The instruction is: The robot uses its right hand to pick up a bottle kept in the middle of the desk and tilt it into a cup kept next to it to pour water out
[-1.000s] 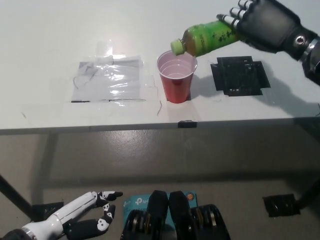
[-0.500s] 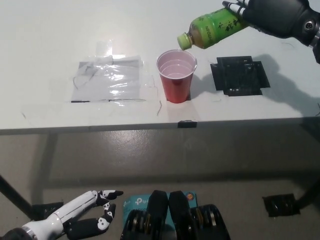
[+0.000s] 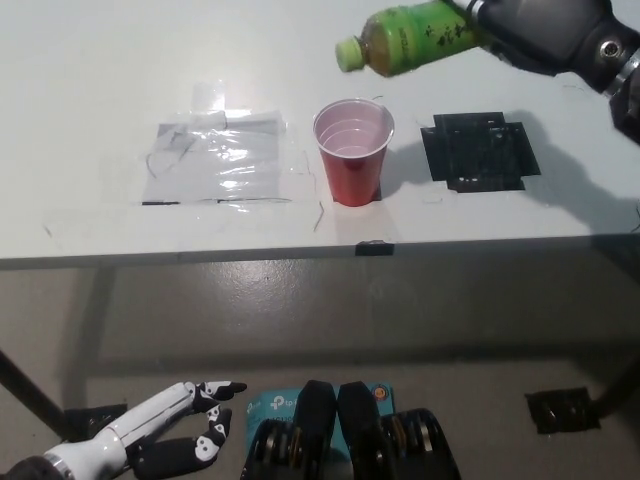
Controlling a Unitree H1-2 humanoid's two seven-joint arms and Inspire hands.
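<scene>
While the right hand (image 3: 540,28) grips it at the top right of the view, the bottle (image 3: 405,38) lies almost level in the air, green cap pointing away from the hand, out past the fingers. It is a clear plastic bottle with a green printed label, rounded and glossy; what is inside cannot be told. Half a second ago its neck dipped down toward the cup; now the cap has swung up and further out from the hand, and the whole bottle sits higher in the picture. A second ago the cap was right over the rim.

Below the cap and nearer than the hand stands the cup (image 3: 353,150), upright on the desk (image 3: 90,90), well clear of the bottle. Red outside, pale inside, round mouth, tapered wall. There may be a shallow layer at the bottom, but it is hard to tell. It has not moved.

Just under the hand, beside the cup, lies a black patch (image 3: 480,150), a flat cross-shaped piece of dark tape on the white top. Beyond the cup, far from the hand, a clear film (image 3: 215,160) is stuck down, shiny and wrinkled.

The left hand (image 3: 165,430) rests low at the bottom left, below the desk edge, fingers spread and holding nothing.
</scene>
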